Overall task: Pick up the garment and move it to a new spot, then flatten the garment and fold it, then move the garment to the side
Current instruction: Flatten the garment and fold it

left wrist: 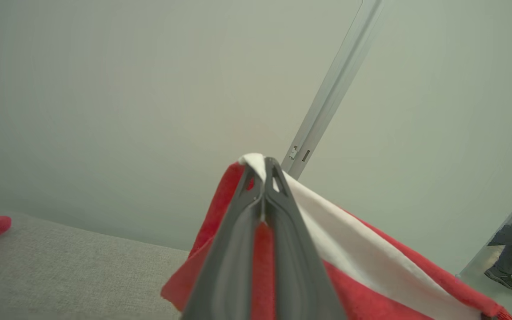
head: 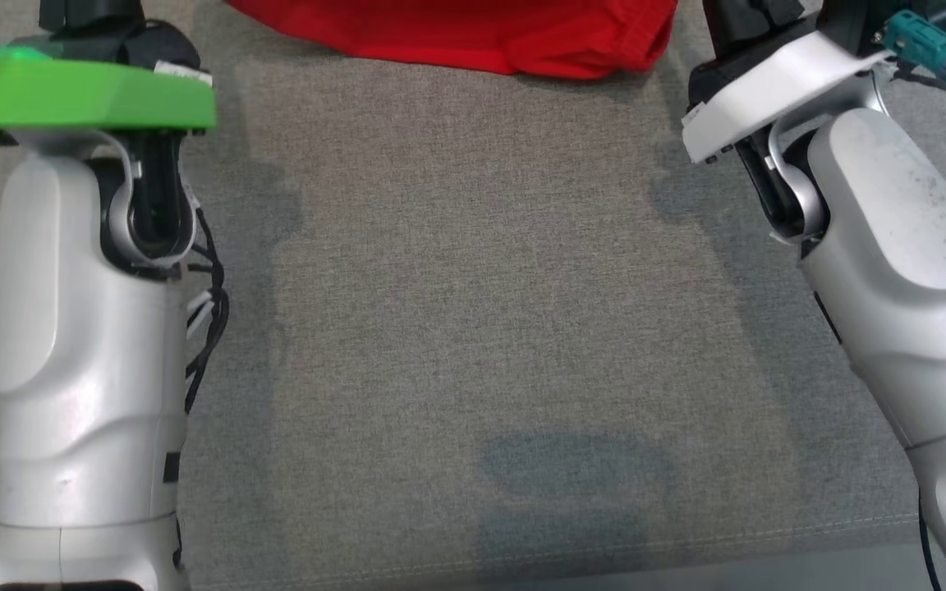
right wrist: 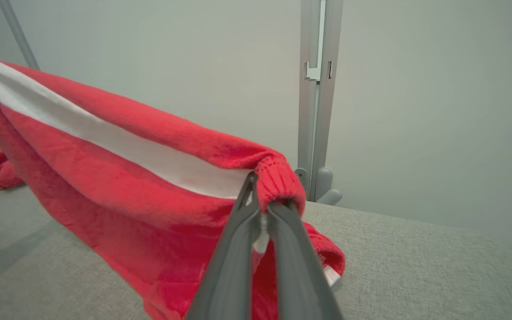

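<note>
Forearms of pale moulded plastic (head: 79,345) are extending forward on both sides over the near part of the grey woven fabric surface (head: 473,328). Farther out, the left gripper (left wrist: 263,165) is pinching its two dark fingers together on one end of the red fleece garment with a white band (right wrist: 105,186), and the right gripper (right wrist: 265,198) is clamping the ribbed cuff end, so the cloth is hanging between them with its lower part touching the surface. Beyond, a person's dark trouser leg and shoe (left wrist: 509,249) are showing at the right edge of the left wrist view.
</note>
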